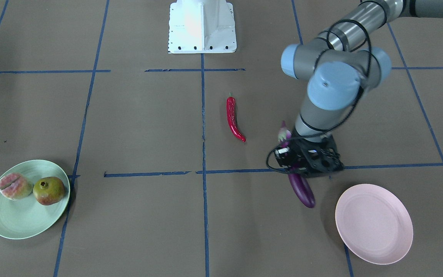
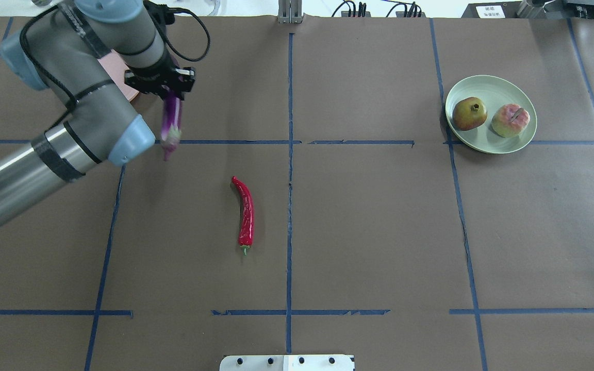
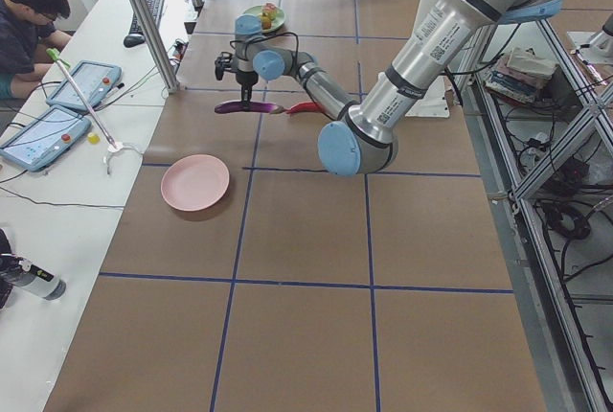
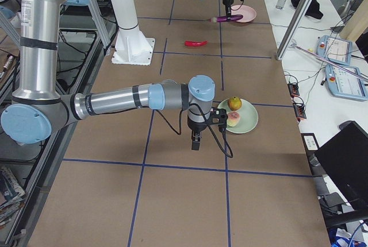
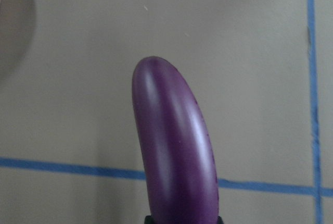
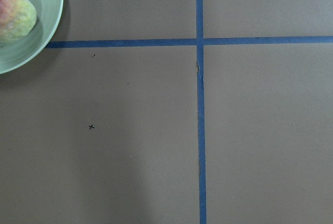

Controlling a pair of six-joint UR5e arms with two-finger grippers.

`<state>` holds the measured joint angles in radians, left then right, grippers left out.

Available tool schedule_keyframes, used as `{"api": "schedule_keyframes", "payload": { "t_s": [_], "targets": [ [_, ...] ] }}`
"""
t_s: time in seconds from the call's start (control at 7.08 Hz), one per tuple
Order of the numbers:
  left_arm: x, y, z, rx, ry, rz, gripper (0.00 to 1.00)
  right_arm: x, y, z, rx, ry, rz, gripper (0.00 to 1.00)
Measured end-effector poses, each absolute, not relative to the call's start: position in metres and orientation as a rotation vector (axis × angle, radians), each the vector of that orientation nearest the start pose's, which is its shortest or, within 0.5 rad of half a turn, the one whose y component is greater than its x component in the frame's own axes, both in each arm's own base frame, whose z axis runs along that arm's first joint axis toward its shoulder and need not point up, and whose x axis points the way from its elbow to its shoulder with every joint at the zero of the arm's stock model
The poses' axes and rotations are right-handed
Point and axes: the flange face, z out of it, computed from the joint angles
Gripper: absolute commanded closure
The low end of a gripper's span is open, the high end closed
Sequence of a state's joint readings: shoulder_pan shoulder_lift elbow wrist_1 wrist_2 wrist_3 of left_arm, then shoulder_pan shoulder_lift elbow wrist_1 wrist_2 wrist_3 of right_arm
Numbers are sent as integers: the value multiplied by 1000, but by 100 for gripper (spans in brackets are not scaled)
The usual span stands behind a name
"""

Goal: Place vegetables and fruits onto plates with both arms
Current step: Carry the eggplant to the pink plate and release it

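Note:
My left gripper (image 1: pixel 297 163) is shut on the purple eggplant (image 1: pixel 302 191) and holds it above the table, just beside the empty pink plate (image 1: pixel 373 223). The eggplant fills the lower middle of the left wrist view (image 5: pixel 174 156). The red chili pepper (image 1: pixel 233 120) lies on the table near the middle. The peach (image 1: pixel 14 186) and the pomegranate (image 1: pixel 48 190) lie on the green plate (image 1: pixel 21 225). My right gripper (image 4: pixel 196 142) shows only in the exterior right view, hanging above the table next to the green plate (image 4: pixel 248 125); I cannot tell whether it is open or shut.
The white robot base (image 1: pixel 202 27) stands at the table's robot-side edge. Blue tape lines mark the brown table. A side bench with tablets (image 3: pixel 59 115), a metal post (image 3: pixel 144 19) and a seated person (image 3: pixel 29 10) lies beyond the far edge.

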<state>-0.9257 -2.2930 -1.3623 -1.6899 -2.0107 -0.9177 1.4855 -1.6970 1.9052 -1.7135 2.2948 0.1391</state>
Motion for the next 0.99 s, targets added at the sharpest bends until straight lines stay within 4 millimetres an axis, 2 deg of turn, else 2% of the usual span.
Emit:
{"api": "schedule_keyframes", "payload": {
  "t_s": [0.14,0.28,0.42,0.56,0.71,0.85,0.99],
  "targets": [
    [355,-706,351,144,686,-98,100,30,-439,571,-19,-726,26,0],
    [344,-739,395,148,658,-84,61,29,-439,571,-20,-729,25,0],
    [340,-754,423,154,649,-79,1,28,-438,571,-21,-733,24,0],
    [339,-760,432,163,650,-73,0,28,-438,571,-22,-736,24,0],
    [336,-763,428,173,666,-63,0,28,-438,571,-22,-738,23,0],
    [326,-763,412,163,717,-51,0,28,-439,570,-21,-738,23,0],
    [313,-754,392,144,777,-42,0,28,-439,570,-16,-739,21,0]
  ]
}}
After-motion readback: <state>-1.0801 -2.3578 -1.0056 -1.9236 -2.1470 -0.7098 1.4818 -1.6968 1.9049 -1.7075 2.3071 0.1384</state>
